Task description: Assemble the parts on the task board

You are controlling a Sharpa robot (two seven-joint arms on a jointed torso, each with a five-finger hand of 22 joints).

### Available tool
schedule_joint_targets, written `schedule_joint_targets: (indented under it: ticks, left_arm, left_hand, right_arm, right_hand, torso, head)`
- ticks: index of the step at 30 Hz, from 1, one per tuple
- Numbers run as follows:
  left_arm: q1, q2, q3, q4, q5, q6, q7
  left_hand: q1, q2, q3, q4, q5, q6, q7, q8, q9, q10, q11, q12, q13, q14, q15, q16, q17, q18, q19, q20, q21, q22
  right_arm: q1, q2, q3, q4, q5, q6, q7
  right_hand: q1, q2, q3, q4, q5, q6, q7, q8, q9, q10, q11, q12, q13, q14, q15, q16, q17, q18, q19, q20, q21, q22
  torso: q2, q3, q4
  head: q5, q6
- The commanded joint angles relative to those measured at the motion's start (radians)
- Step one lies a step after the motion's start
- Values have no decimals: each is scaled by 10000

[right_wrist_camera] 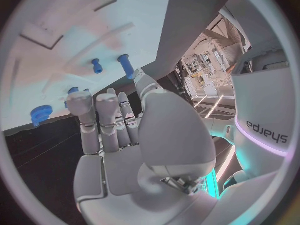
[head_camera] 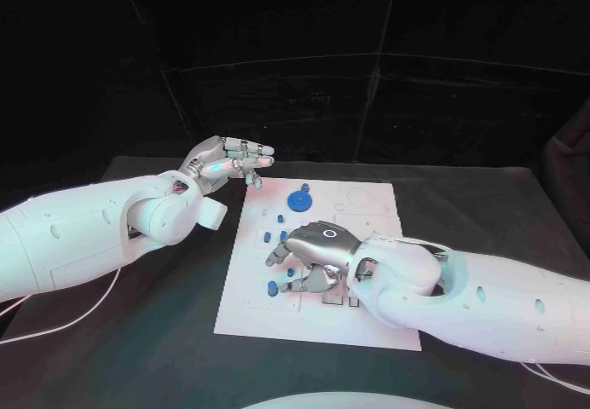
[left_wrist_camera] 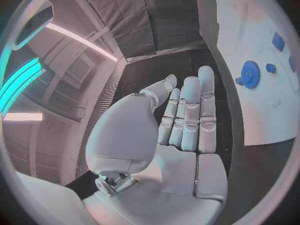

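My right robot hand [head_camera: 310, 254] hovers empty, fingers spread, over the task board [head_camera: 369, 204]; left robot hand [head_camera: 228, 160] idles open at 10 o'clock. Blue gear [head_camera: 299, 201] sits at 12. Risk: knocking loose pegs [head_camera: 272, 289].

Head camera looks down on the desk [head_camera: 147, 358]; both wrist cameras sit close behind their fingers, sharing the board [head_camera: 369, 204].

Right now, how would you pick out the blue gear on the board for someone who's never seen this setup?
Start at the white task board in the middle of the black table. Go to its far end, near the left hand, which holds nothing. The blue gear lies flat there: a round toothed disc, much wider than the small blue pegs nearer the right hand.
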Motion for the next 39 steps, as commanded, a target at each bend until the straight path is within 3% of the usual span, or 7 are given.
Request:
schedule_joint_targets:
  ticks: [1,7,11,16,22,29,39]
  left_arm:
    - [13,-48,0,33,34,104,21]
    - [13,-124,-37,85,34,77,26]
    - [13,-146,-58,139,34,78,33]
    - [13,-157,-74,189,34,97,44]
    - [13,-169,-89,225,34,102,50]
    - [13,-193,-101,254,34,98,55]
    - [13,-250,-109,289,34,89,55]
  left_hand:
    - [-9,114,-56,-19,23,62,-10,18,-4,61,-3,22,-15,-57,-4,58,-11,145,-51,-6,-15,-14]
    - [-9,114,-56,-19,23,62,-10,18,-4,61,-3,22,-15,-57,-4,58,-11,145,-51,-6,-15,-14]
    - [-9,114,-56,-19,23,62,-10,18,-4,61,-3,22,-15,-57,-4,58,-11,145,-51,-6,-15,-14]
    - [-20,122,-80,-17,23,62,-11,23,-6,50,-2,42,-25,-70,-2,69,-38,143,-52,-5,-28,-26]
    - [-20,122,-80,-17,23,62,-11,23,-6,50,-2,42,-25,-70,-2,69,-38,143,-52,-5,-28,-26]
    - [-20,122,-80,-17,23,62,-11,23,-6,50,-2,42,-25,-70,-2,69,-38,143,-52,-5,-28,-26]
    - [-20,122,-80,-17,23,62,-11,23,-6,50,-2,42,-25,-70,-2,69,-38,143,-52,-5,-28,-26]
  right_arm:
    - [17,-807,5,445,1991,-1112,83]
    - [33,-2645,8,1227,3887,-1191,-926]
    - [35,-3560,4,1572,4274,-993,-1665]
    - [29,-4245,-3,1824,3882,-669,-2688]
    - [16,-4475,-12,1867,3355,-490,-3432]
    - [6,-4370,-24,1758,2657,-100,-4174]
    - [-252,-3874,-211,1612,2333,381,-4386]
  right_hand:
    - [-213,175,-235,205,122,352,19,139,62,938,-77,509,150,237,-98,516,702,-5,457,-50,414,607]
    - [-1118,112,-1173,1010,1063,869,-460,643,178,3574,-735,2530,1504,629,-609,1872,2452,-368,1632,-527,1659,2398]
    - [-1335,235,-1826,1477,1019,1139,-693,1201,349,3889,-904,5653,4881,711,-785,2538,3364,-491,1937,-704,2058,2989]
    - [-1558,631,-2634,1727,935,1046,-738,1845,606,3468,-975,8097,7869,720,-817,2952,3935,-554,2069,-742,2290,3344]
    - [-1582,911,-3037,1758,957,957,-782,2232,800,3471,-975,9124,9241,800,-814,3348,4587,-651,2329,-738,2559,3803]
    - [-2033,1014,-3410,1788,1002,926,-821,2562,1010,3484,-996,9465,9805,814,-823,3492,4823,-679,2400,-739,2643,3947]
    - [-2088,915,-3537,1784,1056,803,-818,2695,1132,3491,-994,9612,10058,820,-824,3548,4924,-692,2427,-744,2676,4012]
  torso:
    - [-28,-20,-31]
    - [-64,-21,-131]
    - [-79,-26,-211]
    - [-92,-8,-307]
    - [-105,9,-363]
    - [-111,-12,-325]
    - [-105,-13,-361]
  head:
    - [-195,55]
    - [-529,150]
    - [-714,182]
    - [-805,190]
    - [-806,169]
    - [-858,129]
    - [-764,52]
